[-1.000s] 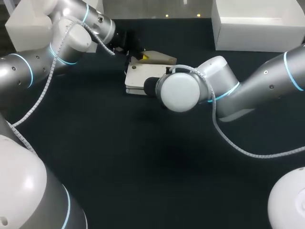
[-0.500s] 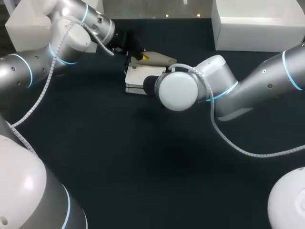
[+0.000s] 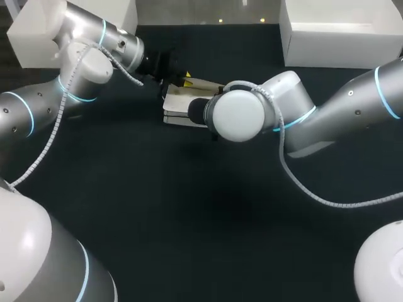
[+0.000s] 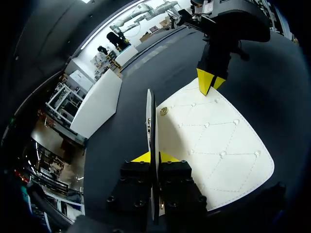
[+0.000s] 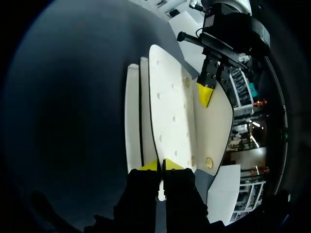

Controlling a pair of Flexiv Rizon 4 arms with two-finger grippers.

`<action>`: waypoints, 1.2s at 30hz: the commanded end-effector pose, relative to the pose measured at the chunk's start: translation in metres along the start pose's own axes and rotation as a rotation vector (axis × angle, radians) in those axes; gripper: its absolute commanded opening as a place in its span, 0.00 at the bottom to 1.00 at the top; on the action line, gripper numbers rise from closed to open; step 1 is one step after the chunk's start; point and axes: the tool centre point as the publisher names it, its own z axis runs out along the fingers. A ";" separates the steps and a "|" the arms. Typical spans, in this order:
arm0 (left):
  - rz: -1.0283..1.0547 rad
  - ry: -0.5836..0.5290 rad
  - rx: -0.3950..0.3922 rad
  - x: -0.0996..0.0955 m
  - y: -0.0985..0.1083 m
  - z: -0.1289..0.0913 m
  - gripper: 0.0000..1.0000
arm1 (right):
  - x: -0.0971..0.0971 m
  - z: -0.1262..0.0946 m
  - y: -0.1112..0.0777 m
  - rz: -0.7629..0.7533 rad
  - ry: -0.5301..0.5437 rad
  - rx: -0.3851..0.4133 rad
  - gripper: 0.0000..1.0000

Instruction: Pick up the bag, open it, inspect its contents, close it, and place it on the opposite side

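Bag point(image 3: 177, 108), upper middle of frame, is pinched at its raised flap by left fingers point(image 4: 140, 158), at its body edge by right fingers point(image 5: 149, 166), likely braced for opening.

Left gripper point(image 4: 155, 158) clamped on bag point(image 4: 214, 141), right gripper point(image 5: 160, 166) clamped likewise, arms angled inward

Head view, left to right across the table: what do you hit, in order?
left arm → bag → right arm
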 end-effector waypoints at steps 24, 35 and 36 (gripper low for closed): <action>-0.023 -0.097 0.018 -0.023 -0.027 -0.031 1.00 | -0.003 0.002 -0.005 0.000 0.000 -0.015 0.00; -0.110 -0.049 -0.039 -0.036 -0.013 -0.017 0.69 | -0.003 0.002 -0.005 0.000 0.000 -0.015 0.00; -0.113 -0.046 -0.037 -0.036 -0.012 -0.017 0.63 | -0.003 0.002 -0.005 0.000 0.000 -0.015 0.00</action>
